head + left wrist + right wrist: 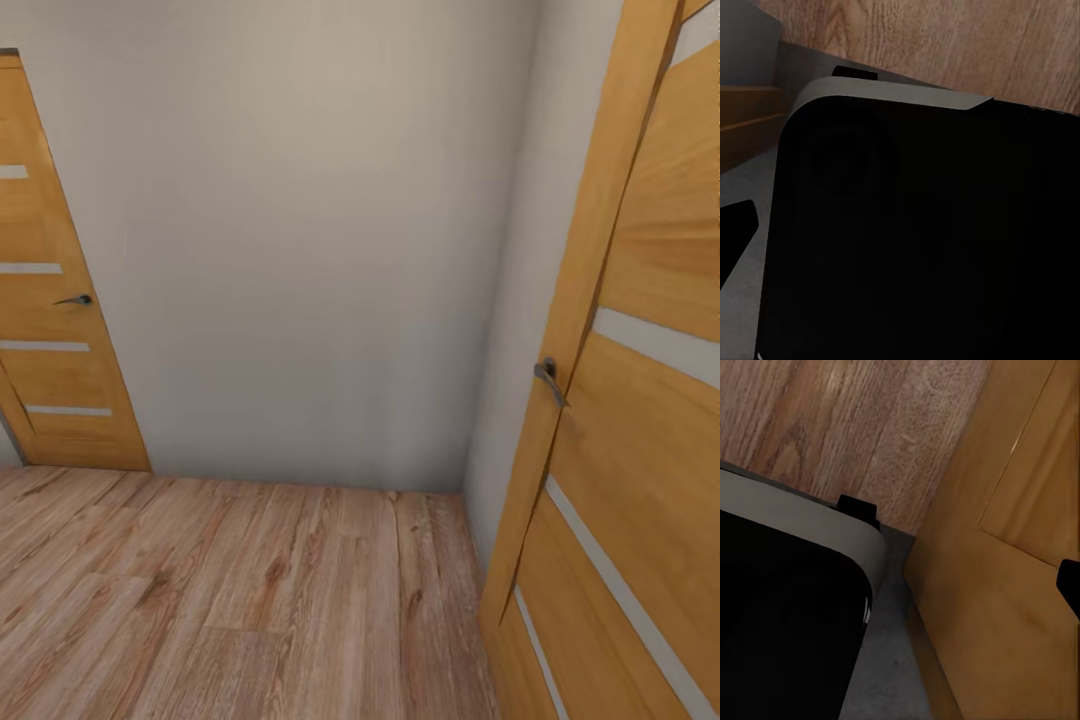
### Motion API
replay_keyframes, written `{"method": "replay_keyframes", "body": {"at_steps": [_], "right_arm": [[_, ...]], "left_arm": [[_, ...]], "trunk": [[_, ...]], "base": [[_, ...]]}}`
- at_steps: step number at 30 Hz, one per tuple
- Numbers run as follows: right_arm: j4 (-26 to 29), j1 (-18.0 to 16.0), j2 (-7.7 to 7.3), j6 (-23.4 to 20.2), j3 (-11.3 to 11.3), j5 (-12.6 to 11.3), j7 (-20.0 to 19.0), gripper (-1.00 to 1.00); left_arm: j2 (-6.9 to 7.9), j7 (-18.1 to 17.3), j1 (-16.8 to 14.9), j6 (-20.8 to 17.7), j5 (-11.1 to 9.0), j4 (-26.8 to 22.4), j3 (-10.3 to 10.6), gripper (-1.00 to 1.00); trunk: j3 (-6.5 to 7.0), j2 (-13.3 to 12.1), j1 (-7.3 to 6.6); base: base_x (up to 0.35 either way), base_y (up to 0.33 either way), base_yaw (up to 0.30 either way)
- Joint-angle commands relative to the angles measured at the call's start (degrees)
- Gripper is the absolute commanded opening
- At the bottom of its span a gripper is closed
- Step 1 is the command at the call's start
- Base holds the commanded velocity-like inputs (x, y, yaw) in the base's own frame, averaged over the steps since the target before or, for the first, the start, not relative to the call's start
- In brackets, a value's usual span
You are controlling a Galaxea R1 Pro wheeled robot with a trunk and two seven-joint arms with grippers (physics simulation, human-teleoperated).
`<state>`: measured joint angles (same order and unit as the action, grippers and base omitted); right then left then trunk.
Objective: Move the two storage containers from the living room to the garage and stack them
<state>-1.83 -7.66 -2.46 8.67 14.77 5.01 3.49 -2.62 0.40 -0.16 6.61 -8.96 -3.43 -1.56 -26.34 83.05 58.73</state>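
The two storage containers are out of view, and so is the garage. I am in a narrow passage with a light wood-plank floor (230, 600), facing a plain beige wall (300, 250). One dark fingertip (736, 232) of my left gripper shows at the picture's edge, over my own black base (922, 225). A dark fingertip (1069, 585) of my right gripper shows at the edge too, close to an orange wooden door (997, 585). Nothing lies between the fingers of either gripper, and the fingers stand wide apart.
A closed orange door (50, 300) with a metal handle (76, 299) stands at the left. A second orange door (650, 400) with a handle (548, 378) is very near on the right. The wall blocks the way ahead. My base (780, 622) is beside the right door.
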Motion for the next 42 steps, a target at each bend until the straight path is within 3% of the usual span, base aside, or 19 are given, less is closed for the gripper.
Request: {"method": "replay_keyframes", "body": {"at_steps": [1,29,42], "right_arm": [[-0.19,-0.08,0.01,0.29,0.08,0.53,0.29,1.00],[-0.19,-0.08,0.00,0.22,0.08,0.53,0.29,1.00],[-0.19,-0.08,0.06,0.21,0.08,0.53,0.29,1.00]], "left_arm": [[-0.02,0.04,-0.02,0.13,-0.27,0.00,-0.12,1.00],[-0.02,0.04,-0.02,0.16,-0.27,0.00,-0.18,1.00],[-0.02,0.04,-0.02,0.01,-0.44,0.00,-0.11,1.00]], "trunk": [[-0.05,0.03,0.00],[-0.05,0.03,0.00],[-0.05,0.03,0.00]], "base": [[0.005,-0.017,0.000],[0.003,-0.009,0.000],[0.282,0.000,0.000]]}}
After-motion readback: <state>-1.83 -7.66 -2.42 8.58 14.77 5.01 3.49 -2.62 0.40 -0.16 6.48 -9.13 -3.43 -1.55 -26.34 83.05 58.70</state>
